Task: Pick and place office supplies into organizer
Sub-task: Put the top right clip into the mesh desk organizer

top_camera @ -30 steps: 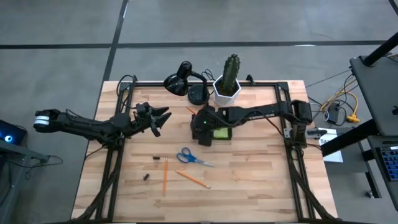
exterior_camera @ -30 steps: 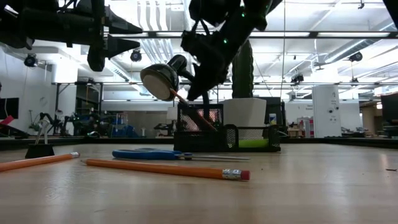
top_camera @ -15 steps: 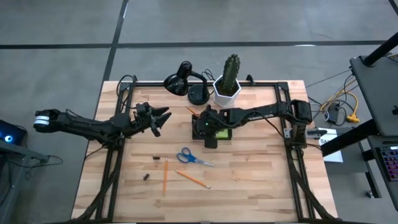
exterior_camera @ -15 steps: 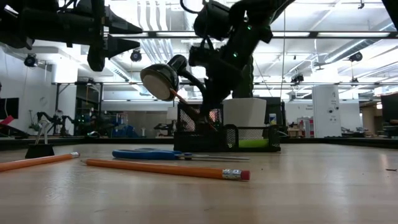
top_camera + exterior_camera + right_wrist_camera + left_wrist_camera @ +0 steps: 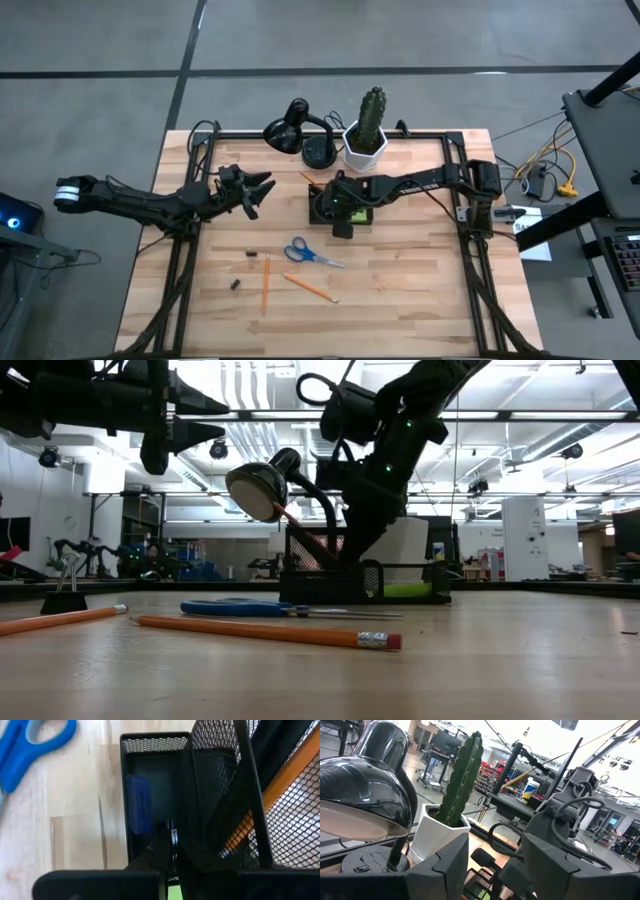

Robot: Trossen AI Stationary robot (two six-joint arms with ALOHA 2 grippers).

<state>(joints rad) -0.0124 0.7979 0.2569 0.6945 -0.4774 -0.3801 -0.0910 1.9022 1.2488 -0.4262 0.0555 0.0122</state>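
The right pincer (image 5: 340,222) is down at the black mesh organizer (image 5: 343,205), fingers clenched tight over a shallow front compartment; the right wrist view shows a small silvery clip-like bit (image 5: 173,838) at the fingertips, though whether it is truly gripped is hard to tell. The organizer sits mid-desk, just in front of the cactus (image 5: 371,112) in its white hexagonal pot (image 5: 364,147). Inside its tall mesh cup leans an orange pencil (image 5: 280,784) beside a thin dark pen (image 5: 252,785), and a lime-green sticky pad (image 5: 408,590) lies in the low tray. The left pincer (image 5: 262,189) hangs above the desk's left side, fingers partly open, holding nothing. On the pale wooden desk (image 5: 420,290) in front of the organizer lie the blue-handled scissors (image 5: 308,253), two more pencils (image 5: 266,283) and two tiny dark bits (image 5: 236,284). A glossy black lamp (image 5: 290,130) stands at the back edge.
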